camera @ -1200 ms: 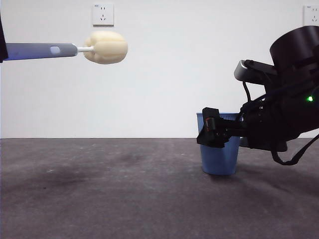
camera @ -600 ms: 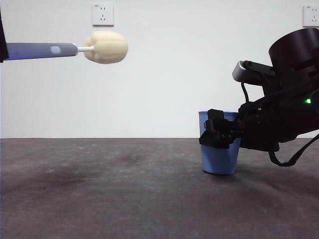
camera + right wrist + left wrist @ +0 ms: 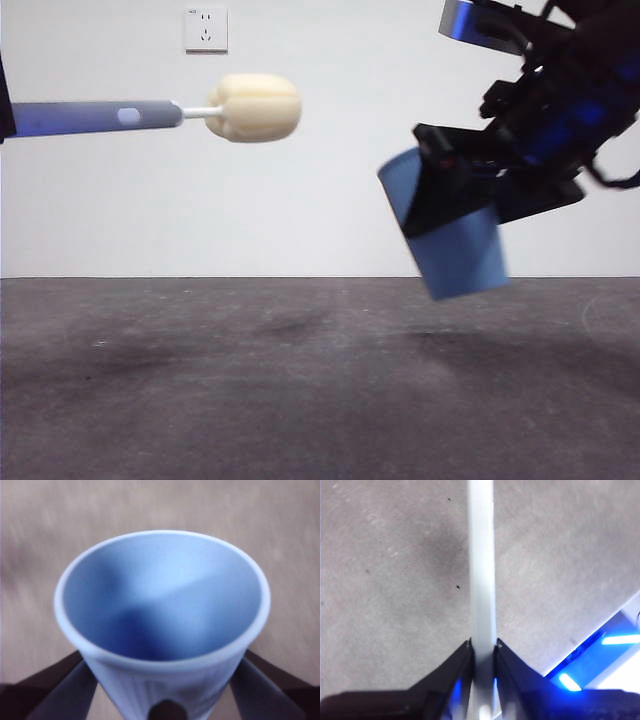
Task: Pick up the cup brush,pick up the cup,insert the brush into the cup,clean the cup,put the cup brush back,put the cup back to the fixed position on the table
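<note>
Right gripper (image 3: 440, 195) clamps the cup (image 3: 455, 250), tilted above the tabletop (image 3: 250, 380); left gripper (image 3: 483, 647) pinches the level brush (image 3: 150, 113).

front view: even, bright indoor light, white wall (image 3: 330, 200) flat and shadowless. soft diffuse dark patches on the table (image 3: 300, 400), one below the cup (image 3: 455, 255). the cup and the right gripper (image 3: 450, 195) holding it are smeared by motion blur; blue glare on the arm above. the cup brush (image 3: 150, 113) is fairly crisp, its sponge head lit evenly.

left wrist view: handle (image 3: 482, 570) overexposed, nearly white, edges soft; blurred shadow on the table beside it; blue led glow between the left gripper (image 3: 483, 650) jaws.

right wrist view: the table around the cup (image 3: 162, 610) is streaked with blur; rim soft, shadow deep inside.
</note>
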Tool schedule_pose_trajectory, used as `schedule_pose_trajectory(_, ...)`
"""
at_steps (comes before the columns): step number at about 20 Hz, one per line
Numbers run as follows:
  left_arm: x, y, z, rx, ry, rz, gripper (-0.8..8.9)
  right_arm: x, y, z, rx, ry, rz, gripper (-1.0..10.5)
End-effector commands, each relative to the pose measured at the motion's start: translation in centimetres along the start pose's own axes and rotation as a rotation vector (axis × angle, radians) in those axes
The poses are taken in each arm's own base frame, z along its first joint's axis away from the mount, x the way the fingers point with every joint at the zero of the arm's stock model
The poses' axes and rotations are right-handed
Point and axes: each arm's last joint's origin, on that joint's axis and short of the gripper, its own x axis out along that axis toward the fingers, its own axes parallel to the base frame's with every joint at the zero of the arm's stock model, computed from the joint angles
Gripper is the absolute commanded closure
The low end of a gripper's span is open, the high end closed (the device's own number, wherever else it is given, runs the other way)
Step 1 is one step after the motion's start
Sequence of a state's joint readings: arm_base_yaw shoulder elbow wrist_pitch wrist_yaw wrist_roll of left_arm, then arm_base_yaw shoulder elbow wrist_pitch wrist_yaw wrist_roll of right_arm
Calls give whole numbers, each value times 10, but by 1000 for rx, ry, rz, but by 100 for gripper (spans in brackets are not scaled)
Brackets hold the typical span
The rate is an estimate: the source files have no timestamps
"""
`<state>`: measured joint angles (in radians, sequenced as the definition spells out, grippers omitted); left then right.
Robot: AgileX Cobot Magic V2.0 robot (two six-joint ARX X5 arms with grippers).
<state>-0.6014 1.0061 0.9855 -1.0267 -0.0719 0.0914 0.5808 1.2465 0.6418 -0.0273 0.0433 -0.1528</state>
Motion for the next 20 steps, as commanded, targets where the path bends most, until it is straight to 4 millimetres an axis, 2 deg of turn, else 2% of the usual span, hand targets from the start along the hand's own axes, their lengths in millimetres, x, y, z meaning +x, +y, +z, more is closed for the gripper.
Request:
schedule_pose_trajectory(1, 5, -1, 0, 109, 35, -10, 823, -8, 2, 1, -129, 159, -2, 964)
schedule_pose_trajectory(5, 15, -3, 0, 249, 107, -93, 823, -19, 12, 7, -393, 316, -50, 964)
schedule_pose_trajectory(9, 23, -10, 2, 292, 145, -142, 823, -27, 24, 17, -612, 350, -98, 964)
schedule_pose_trajectory(14, 24, -26, 3, 382, 144, -205, 823, -28, 40, 15, -926, 424, -149, 964)
schedule_pose_trajectory(20, 25, -37, 2, 427, 166, -239, 823, -33, 60, 16, -1045, 396, -142, 964)
